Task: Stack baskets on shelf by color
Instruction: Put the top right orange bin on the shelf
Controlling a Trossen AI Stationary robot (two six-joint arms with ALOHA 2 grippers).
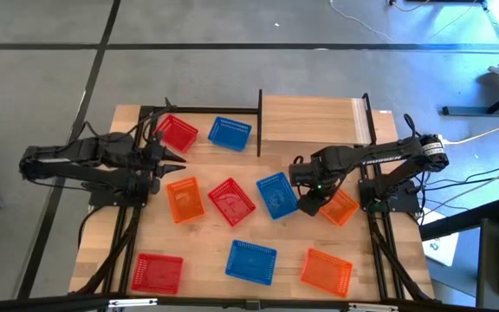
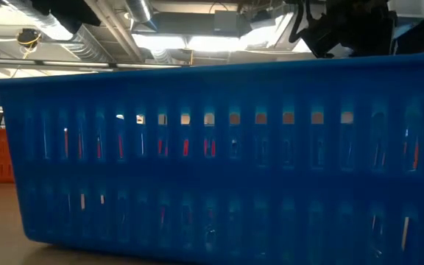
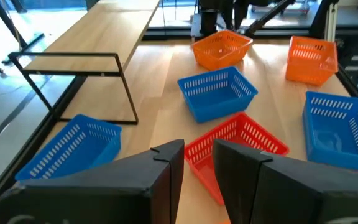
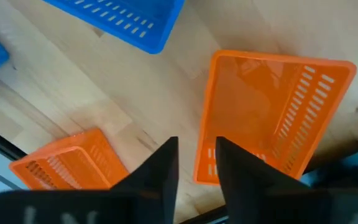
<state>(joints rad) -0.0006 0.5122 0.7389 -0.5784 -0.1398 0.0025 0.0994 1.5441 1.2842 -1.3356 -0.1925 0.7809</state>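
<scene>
Nine empty baskets (image 1: 275, 194) are lying on the counter (image 1: 204, 238). The right gripper (image 1: 312, 206) is hovering over an orange basket (image 1: 340, 208), jaws slightly spread. The left gripper (image 1: 173, 161) is waiting, jaws slightly spread.

low view | blue basket (image 2: 212, 154) fills frame, hides table behind

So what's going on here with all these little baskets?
Two robot arms are sorting coloured baskets on a wooden table. The right gripper hangs over an orange basket at the table's right side, right next to a blue basket, its fingers open and nothing lifted. The left gripper waits open near a red basket at the back left. All nine baskets sit scattered on the table; the pale shelf at the back holds none yet.
</scene>
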